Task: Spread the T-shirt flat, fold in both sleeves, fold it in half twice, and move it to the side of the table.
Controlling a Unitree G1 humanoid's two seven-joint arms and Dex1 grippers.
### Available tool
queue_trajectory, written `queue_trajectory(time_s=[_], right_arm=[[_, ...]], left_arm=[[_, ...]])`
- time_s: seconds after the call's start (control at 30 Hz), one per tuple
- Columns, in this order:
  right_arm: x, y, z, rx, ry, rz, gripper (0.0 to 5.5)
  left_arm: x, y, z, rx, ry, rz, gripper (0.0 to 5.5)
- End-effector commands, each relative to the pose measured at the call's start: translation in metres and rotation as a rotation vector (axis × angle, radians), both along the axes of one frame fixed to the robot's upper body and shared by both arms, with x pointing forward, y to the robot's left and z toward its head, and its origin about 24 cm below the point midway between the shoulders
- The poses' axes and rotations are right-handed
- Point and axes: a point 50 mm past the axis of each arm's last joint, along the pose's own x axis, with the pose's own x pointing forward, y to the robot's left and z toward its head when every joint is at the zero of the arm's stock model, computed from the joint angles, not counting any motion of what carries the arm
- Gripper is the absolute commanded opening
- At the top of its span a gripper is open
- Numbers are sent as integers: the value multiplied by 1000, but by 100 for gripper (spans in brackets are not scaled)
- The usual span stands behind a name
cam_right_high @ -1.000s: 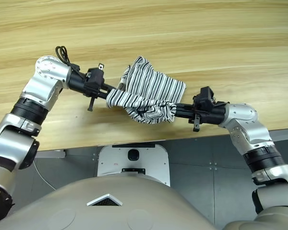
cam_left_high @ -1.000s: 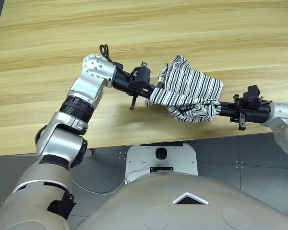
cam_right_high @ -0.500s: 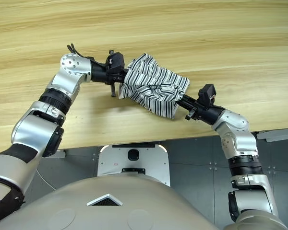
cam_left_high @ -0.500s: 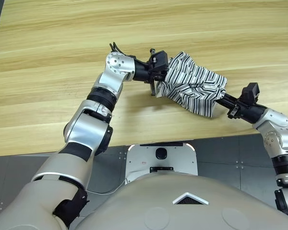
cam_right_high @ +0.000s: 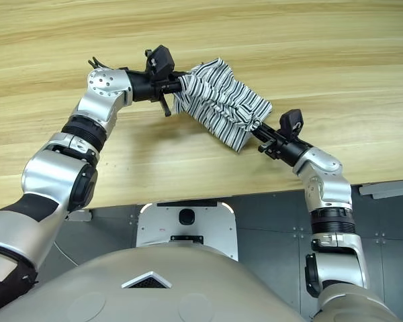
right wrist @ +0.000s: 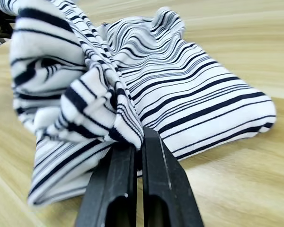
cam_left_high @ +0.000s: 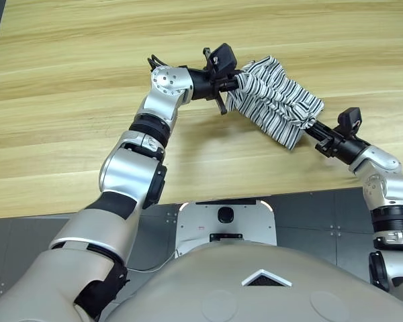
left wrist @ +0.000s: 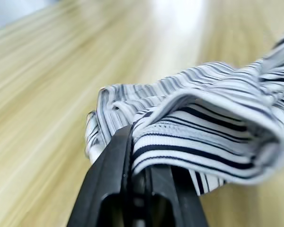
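At upper centre-left of the head view, left gripper (cam_left_high: 236,80) closed tight on a gathered edge of the black-and-white striped T-shirt (cam_left_high: 279,104), cloth wedged between the black fingers (left wrist: 111,175) in the wrist view. Hangs bunched and rumpled in the upper middle of the frame, strung between both arms, lower folds seemingly touching the wooden table (cam_left_high: 74,100), though hard to tell how much weight rests there. Further right and lower in the frame, right gripper (cam_left_high: 310,127) likewise pinched shut on a wad of folds, with fabric spilling over its tips. Looks light, soft and limp: no stiffness to hold a shape, likely to sag, twist and slide on the smooth wood. Judged to be at the spreading step, nothing yet flat, sleeves not to be made out in the bundle. Best taken at hems, shoulder seams or sleeve ends, in a single layer rather than a clump, so that pulling apart opens the cloth instead of tightening the bundle. Risks dragging hidden layers along if gripped through the wad.
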Motion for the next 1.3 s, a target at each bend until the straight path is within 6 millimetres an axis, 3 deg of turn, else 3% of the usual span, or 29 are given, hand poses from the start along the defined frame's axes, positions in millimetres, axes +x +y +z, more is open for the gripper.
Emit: queue_trajectory(time_s=[0.03, 0.2, 0.33, 0.5, 0.63, 0.73, 0.9, 1.1, 1.3], right_arm=[[-2, -13, -9, -2, 68, -123, 10], [-3, -10, -12, 22, 70, -134, 10], [2, -10, -9, 17, 32, -189, 10], [12, 0, 8, 40, -111, -216, 96], [6, 25, 23, 72, -223, -98, 170], [-5, 45, 27, 36, -275, 28, 219], [-11, 56, 24, -31, -303, 107, 314], [-11, 71, 28, -102, -342, 174, 335], [7, 96, 34, -328, -510, 235, 335]], left_arm=[[21, 15, 22, -44, -81, 231, 13], [19, 7, 26, -140, -102, 199, 13], [8, -2, 11, -104, -64, 114, 101], [1, -10, -5, 20, -79, 105, 182], [6, -4, -11, 126, -96, 217, 246], [9, -3, -10, 146, -98, 271, 288], [18, -10, 7, 69, -127, 324, 374], [19, -20, 15, 24, -122, 281, 375], [21, -22, 19, -8, -121, 325, 375]])
